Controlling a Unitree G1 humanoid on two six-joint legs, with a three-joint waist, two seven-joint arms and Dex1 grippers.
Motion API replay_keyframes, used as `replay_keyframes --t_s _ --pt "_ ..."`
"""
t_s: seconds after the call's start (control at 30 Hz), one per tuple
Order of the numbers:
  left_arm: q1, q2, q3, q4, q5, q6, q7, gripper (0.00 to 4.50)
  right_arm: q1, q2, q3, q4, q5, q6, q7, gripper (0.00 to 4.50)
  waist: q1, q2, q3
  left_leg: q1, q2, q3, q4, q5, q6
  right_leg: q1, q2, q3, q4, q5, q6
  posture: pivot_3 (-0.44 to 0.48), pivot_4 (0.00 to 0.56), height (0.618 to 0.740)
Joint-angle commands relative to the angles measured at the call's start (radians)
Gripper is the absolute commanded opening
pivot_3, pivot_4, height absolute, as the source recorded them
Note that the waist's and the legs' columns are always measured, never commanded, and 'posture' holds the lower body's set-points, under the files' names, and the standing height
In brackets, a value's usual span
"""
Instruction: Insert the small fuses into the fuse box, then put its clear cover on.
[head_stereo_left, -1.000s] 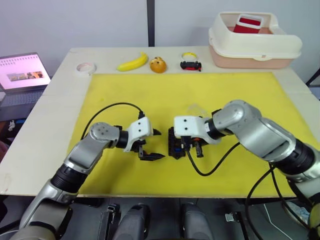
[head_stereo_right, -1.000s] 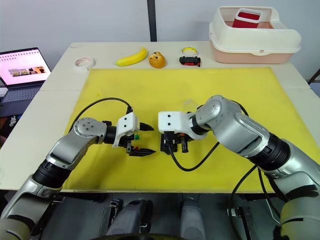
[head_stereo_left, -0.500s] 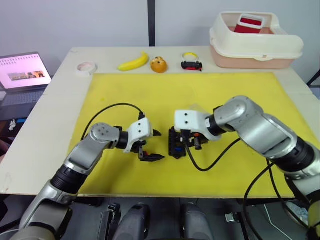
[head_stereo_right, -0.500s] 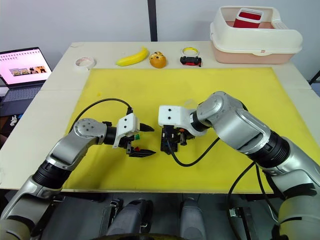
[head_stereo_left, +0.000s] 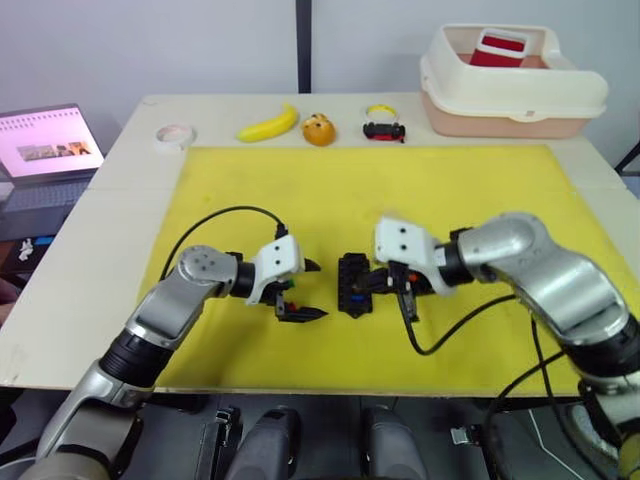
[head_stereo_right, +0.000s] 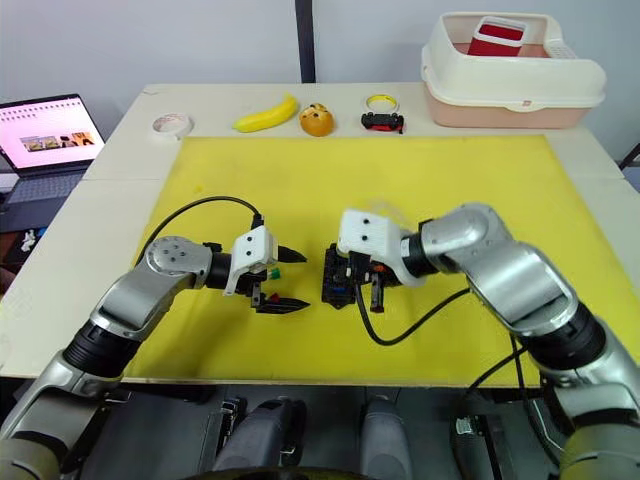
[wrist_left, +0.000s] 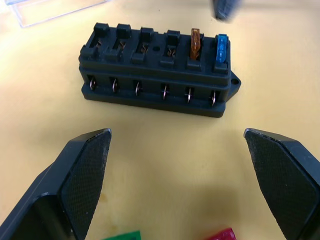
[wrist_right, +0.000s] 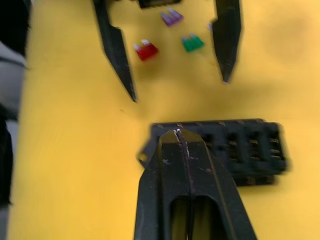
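The black fuse box (head_stereo_left: 352, 285) lies on the yellow mat between my grippers. A tan fuse (wrist_left: 195, 42) and a blue fuse (wrist_left: 220, 48) sit in two slots at one end; its other slots stand empty. Loose red (wrist_right: 145, 50), green (wrist_right: 192, 43) and purple (wrist_right: 171, 17) fuses lie on the mat by my left gripper (head_stereo_left: 318, 290), which is open just left of the box. My right gripper (head_stereo_left: 410, 298) is shut on nothing, close to the box's right side. The clear cover (wrist_left: 45, 9) lies on the mat beyond the box.
Along the table's far edge lie a tape roll (head_stereo_left: 173, 134), a banana (head_stereo_left: 267, 124), an orange (head_stereo_left: 318, 130) and a toy car (head_stereo_left: 384, 131). A white bin (head_stereo_left: 510, 90) stands at the far right and a laptop (head_stereo_left: 50, 143) to the left.
My right gripper has drawn away to the right, from over the fuse box to beside it. The left gripper has stayed where it was.
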Motion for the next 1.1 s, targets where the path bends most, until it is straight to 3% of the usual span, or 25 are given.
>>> replay_keyframes --t_s 0.03,0.5,1.1 --pt "-0.019 0.002 0.029 -0.012 -0.008 -0.008 -0.003 4.5 0.047 0.028 -0.074 -0.014 0.01 -0.082 -0.059 0.03 0.0 0.0 0.0 0.0 0.0 0.0 0.0 0.0 0.0 0.0 0.0 0.0 0.0 0.0 0.0 0.0 0.15 0.74" --pt "-0.023 0.006 0.024 -0.012 -0.004 -0.009 -0.014 4.5 0.149 0.069 -0.099 0.028 0.062 -0.112 -0.122 0.03 0.001 0.0 0.0 0.0 0.0 0.0 0.0 0.0 0.0 0.0 0.0 0.0 0.0 0.0 0.0 0.0 0.15 0.74" --pt "-0.019 0.009 0.027 -0.022 -0.002 -0.007 -0.007 4.5 0.229 0.053 0.021 0.167 -0.037 -0.245 -0.112 0.03 0.001 0.0 0.0 0.004 0.0 -0.001 0.0 0.0 0.0 0.005 0.0 0.0 -0.001 0.0 0.0 0.0 0.15 0.74"
